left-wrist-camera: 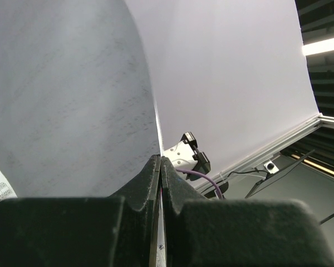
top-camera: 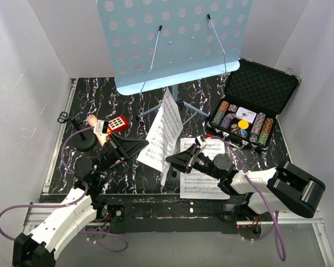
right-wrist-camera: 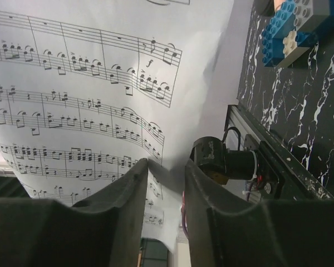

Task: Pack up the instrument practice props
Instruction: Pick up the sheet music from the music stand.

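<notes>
A white sheet-music page (top-camera: 165,132) stands on edge in mid-table, slightly curled. My left gripper (top-camera: 140,147) is shut on its lower left edge; in the left wrist view the pads (left-wrist-camera: 154,169) pinch the paper (left-wrist-camera: 72,100) tight. My right gripper (top-camera: 176,159) is open, and the same page (right-wrist-camera: 89,83) passes between its fingers (right-wrist-camera: 134,183), resting against the left one with a gap to the right one. A second page (top-camera: 203,173) lies flat under the right arm. The light-blue perforated music stand (top-camera: 172,39) rises at the back. The microphone stand with its black round base (top-camera: 83,143) stands at the left.
An open black case of poker chips (top-camera: 255,108) sits at the back right. A small red keypad device (top-camera: 118,123) lies near the microphone stand. Blue toy bricks (right-wrist-camera: 289,28) show in the right wrist view. White walls close in the marbled black table (top-camera: 128,100) on three sides.
</notes>
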You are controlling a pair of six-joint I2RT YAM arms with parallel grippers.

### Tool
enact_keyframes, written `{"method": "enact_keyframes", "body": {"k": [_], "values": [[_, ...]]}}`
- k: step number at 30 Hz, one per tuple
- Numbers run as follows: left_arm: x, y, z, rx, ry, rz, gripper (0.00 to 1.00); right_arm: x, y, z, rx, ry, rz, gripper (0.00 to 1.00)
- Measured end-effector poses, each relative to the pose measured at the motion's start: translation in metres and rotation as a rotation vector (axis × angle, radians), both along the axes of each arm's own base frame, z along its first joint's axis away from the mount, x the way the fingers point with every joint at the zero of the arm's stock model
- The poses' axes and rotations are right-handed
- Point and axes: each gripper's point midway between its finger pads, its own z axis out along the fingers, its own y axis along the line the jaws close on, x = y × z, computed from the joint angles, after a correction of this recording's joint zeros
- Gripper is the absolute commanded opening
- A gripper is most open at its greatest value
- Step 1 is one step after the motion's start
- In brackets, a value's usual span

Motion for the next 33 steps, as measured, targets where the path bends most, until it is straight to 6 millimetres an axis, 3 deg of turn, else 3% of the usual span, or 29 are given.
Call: {"method": "enact_keyframes", "body": {"k": [6, 9, 12, 16, 19, 23, 26, 33], "values": [[-0.006, 0.004, 0.001, 0.005, -0.003, 0.011, 0.03, -0.001, 0.000, -0.003, 0.004, 0.008, 0.004, 0.11], [-0.007, 0.007, -0.001, 0.014, -0.002, 0.029, 0.31, -0.005, -0.006, 0.004, 0.022, -0.018, 0.003, 0.01], [-0.004, 0.007, -0.007, 0.037, 0.008, 0.051, 0.49, -0.011, -0.014, 0.024, 0.059, -0.076, 0.002, 0.01], [0.004, 0.006, -0.022, 0.090, 0.036, 0.079, 0.64, -0.023, -0.032, 0.052, 0.078, -0.174, -0.015, 0.01], [0.010, 0.006, -0.035, 0.137, 0.063, 0.108, 0.76, -0.030, -0.048, 0.055, -0.003, -0.218, -0.042, 0.01], [0.020, 0.013, -0.054, 0.193, 0.129, 0.182, 0.79, -0.027, -0.069, 0.051, -0.224, -0.198, -0.108, 0.01], [0.025, 0.021, -0.063, 0.229, 0.163, 0.244, 0.79, -0.026, -0.093, 0.032, -0.395, -0.151, -0.159, 0.01], [0.036, 0.038, -0.069, 0.374, 0.203, 0.373, 0.79, -0.041, -0.157, -0.075, -0.905, 0.021, -0.167, 0.01]]}}
